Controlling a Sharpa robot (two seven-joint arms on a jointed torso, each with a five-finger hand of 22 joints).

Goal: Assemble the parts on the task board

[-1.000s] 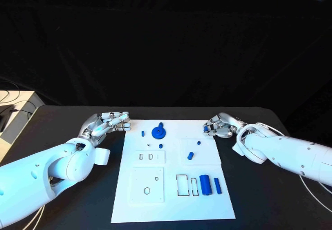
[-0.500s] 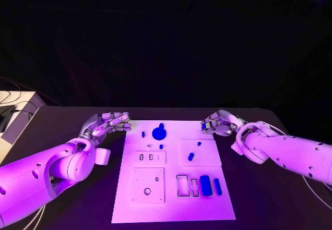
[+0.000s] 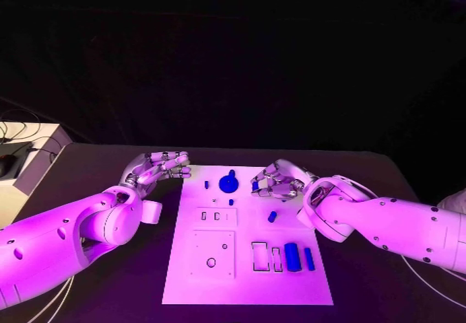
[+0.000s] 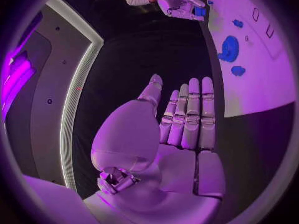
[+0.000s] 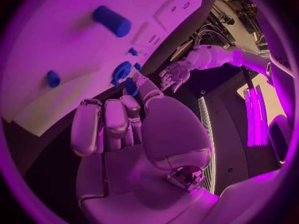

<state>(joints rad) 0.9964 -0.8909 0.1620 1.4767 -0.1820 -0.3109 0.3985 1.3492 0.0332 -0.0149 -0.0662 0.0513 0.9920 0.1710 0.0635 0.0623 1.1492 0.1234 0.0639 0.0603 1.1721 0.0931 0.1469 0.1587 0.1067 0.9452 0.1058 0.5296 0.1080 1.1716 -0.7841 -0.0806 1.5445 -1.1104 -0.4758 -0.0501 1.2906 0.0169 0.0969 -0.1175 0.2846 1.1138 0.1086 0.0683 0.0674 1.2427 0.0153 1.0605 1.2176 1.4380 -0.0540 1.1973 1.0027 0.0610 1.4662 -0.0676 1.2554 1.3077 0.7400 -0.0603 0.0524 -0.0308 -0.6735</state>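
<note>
The white task board [image 3: 248, 282] lies mid-table. On it are a round blue knob part [image 3: 229, 183], a small peg [image 3: 206, 184], a short piece [image 3: 272, 216], a blue cylinder [image 3: 292, 256] and a thin bar [image 3: 309, 258]. My right hand [image 3: 277, 182] hovers over the board's upper right, beside the knob, pinching a small blue part [image 5: 131, 87] between thumb and finger. My left hand [image 3: 160, 166] sits off the board's far left corner, holding nothing, its fingers [image 4: 190, 114] straight and side by side. The right hand [image 4: 177, 2] also appears in the left wrist view.
Two empty rectangular slots [image 3: 257, 256] lie left of the cylinder, and raised white plates with small holes [image 3: 213, 252] fill the board's left half. A pale box with cables [image 3: 24, 161] stands at the table's left edge. Dark table [image 3: 369, 299] surrounds the board.
My right hand has moved left from the board's right edge to over its upper part, near the knob, still with the small blue part. The left hand has barely moved.
</note>
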